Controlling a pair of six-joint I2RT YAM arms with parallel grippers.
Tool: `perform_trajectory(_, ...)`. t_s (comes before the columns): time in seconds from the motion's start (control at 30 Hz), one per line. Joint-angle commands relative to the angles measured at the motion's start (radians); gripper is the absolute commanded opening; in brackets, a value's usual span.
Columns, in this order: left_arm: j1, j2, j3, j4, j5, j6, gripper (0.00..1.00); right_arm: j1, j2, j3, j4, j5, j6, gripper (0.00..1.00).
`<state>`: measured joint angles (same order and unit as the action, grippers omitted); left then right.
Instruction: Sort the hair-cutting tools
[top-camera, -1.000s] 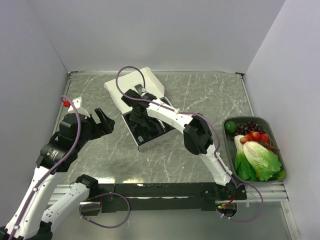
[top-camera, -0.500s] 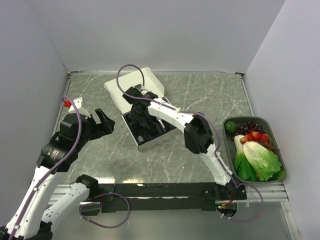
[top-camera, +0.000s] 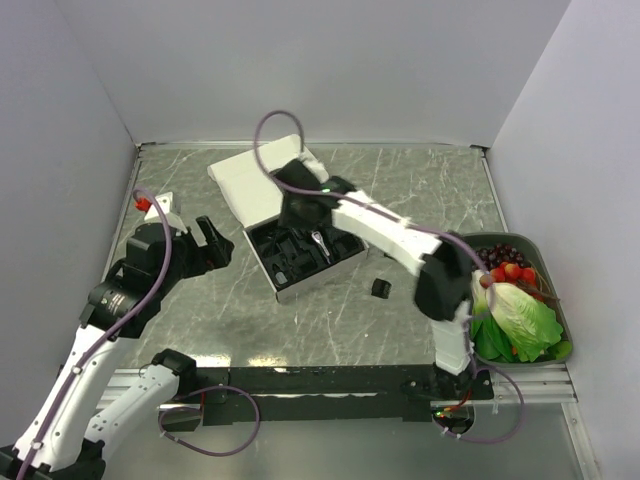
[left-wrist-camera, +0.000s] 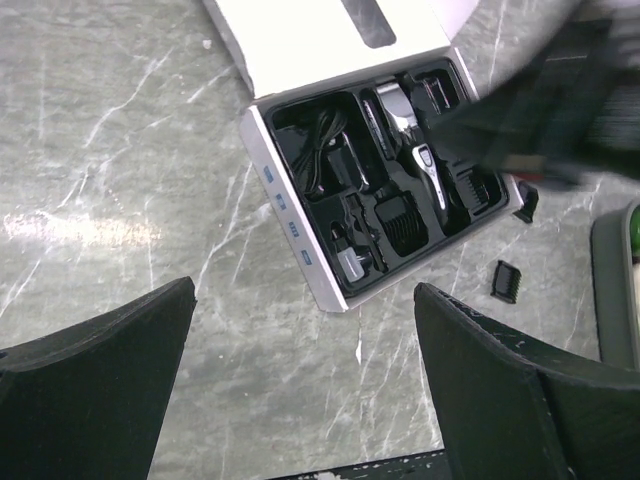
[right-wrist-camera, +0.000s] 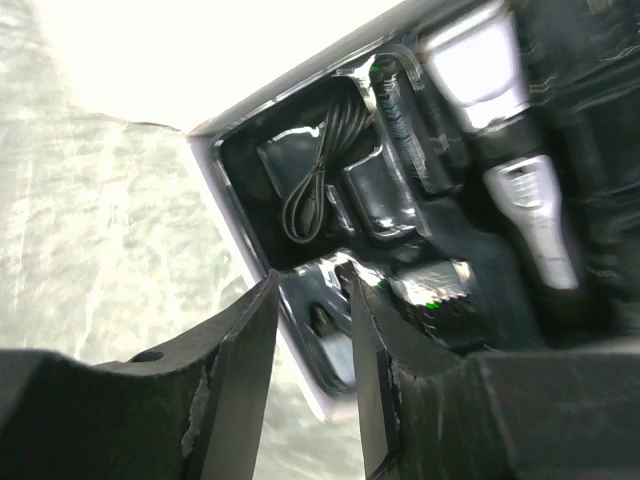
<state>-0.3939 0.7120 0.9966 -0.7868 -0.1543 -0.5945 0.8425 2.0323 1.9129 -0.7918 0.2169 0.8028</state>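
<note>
On the grey marble table (top-camera: 420, 190), seen from the top camera, a white box (top-camera: 283, 292) lies open, with its lid (top-camera: 255, 180) folded back toward the far wall. Its black tray (top-camera: 290, 262) holds the hair clipper (top-camera: 318, 241), whose silver end shows just beside the right gripper (top-camera: 300, 218). This gripper hangs over the far part of the tray. One small black attachment (top-camera: 381, 288) lies loose on the table, right of the box and apart from it. The left gripper (top-camera: 210, 245) hovers left of the box, not touching it. At the right edge stands a green tray (top-camera: 556, 300) full of vegetables (top-camera: 515, 315).

From the left wrist camera, the left gripper (left-wrist-camera: 305, 300) is spread wide and holds nothing. Between its fingers (left-wrist-camera: 100, 385) the box is visible. The hair clipper (left-wrist-camera: 405, 125) lies in a long slot, a coiled cable (left-wrist-camera: 320, 150) in the compartment at its left, and a comb attachment (left-wrist-camera: 400, 218) in a nearer compartment. The small black attachment (left-wrist-camera: 506, 281) rests on the table, and a second black piece (left-wrist-camera: 527, 203) lies just beside the box corner. The right arm is only a dark blur here.

From the right wrist camera, the right gripper (right-wrist-camera: 308, 280) is parted only a little, with nothing between its fingers (right-wrist-camera: 240, 360). It points down over the tray's left part. The cable (right-wrist-camera: 315, 190) and the hair clipper (right-wrist-camera: 525, 200) lie beyond it.
</note>
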Motion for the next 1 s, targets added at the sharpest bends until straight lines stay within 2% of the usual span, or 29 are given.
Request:
perform_trajectory(0.0,-0.002,0.018,-0.03,0.084,0.065,0.044,0.97,-0.101,-0.299,-0.257,0.078,-0.02,-0.198,0.43)
perform_trajectory(0.03,0.0,0.024,-0.03,0.09,0.065,0.045,0.97,-0.114,-0.379,-0.309,0.089,-0.022,-0.258,0.43)
perform_trajectory(0.23,-0.002,0.086,-0.032,0.141,0.084,0.048,0.97,-0.19,-0.625,-0.635,0.115,0.012,-0.442,0.47)
perform_trajectory(0.4,-0.002,0.151,-0.05,0.207,0.133,0.006,0.97,-0.296,-0.679,-0.768,0.126,0.044,-0.419,0.47)
perform_trajectory(0.57,-0.002,0.202,-0.081,0.273,0.145,-0.022,0.97,-0.43,-0.581,-0.759,0.178,0.096,-0.34,0.44)
perform_trajectory(0.67,-0.002,0.231,-0.085,0.296,0.17,-0.033,0.97,-0.477,-0.47,-0.671,0.193,0.098,-0.315,0.42)
perform_trajectory(0.97,-0.002,0.212,-0.099,0.273,0.157,-0.033,0.97,-0.482,-0.16,-0.444,0.181,0.016,-0.35,0.43)
